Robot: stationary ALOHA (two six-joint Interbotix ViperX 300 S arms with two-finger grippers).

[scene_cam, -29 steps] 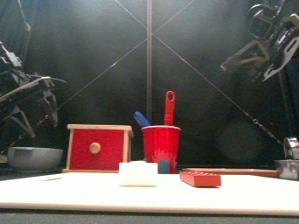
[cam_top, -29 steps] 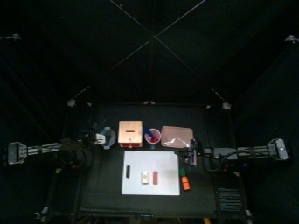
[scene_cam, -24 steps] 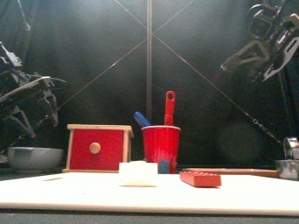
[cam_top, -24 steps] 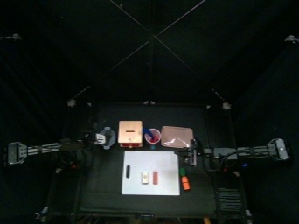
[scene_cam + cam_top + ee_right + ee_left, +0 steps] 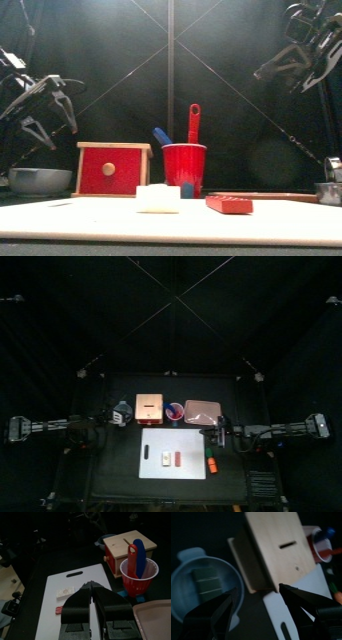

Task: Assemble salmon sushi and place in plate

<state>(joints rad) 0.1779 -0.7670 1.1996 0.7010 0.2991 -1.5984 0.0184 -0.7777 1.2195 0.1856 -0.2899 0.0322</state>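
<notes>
The white rice block (image 5: 166,456) and the orange-red salmon strip (image 5: 168,459) lie side by side on a white cutting board (image 5: 181,446). From the front, the rice block (image 5: 158,199) stands left of the strip (image 5: 229,204). The pinkish plate (image 5: 203,411) sits at the back right, holding nothing. My right gripper (image 5: 90,604) hangs shut and holds nothing; it is above the board's right edge, with the rice block (image 5: 65,592) and strip (image 5: 60,608) ahead of it. My left gripper (image 5: 258,607) is open above the table's left side, beside the board.
A tan wooden box (image 5: 150,409) and a red cup (image 5: 175,411) with utensils stand behind the board. A grey bowl (image 5: 201,587) sits at the far left. A longer orange stick (image 5: 211,465) lies on the table just right of the board.
In the front view the left arm has risen. The right arm and the pieces on the board have not moved.
</notes>
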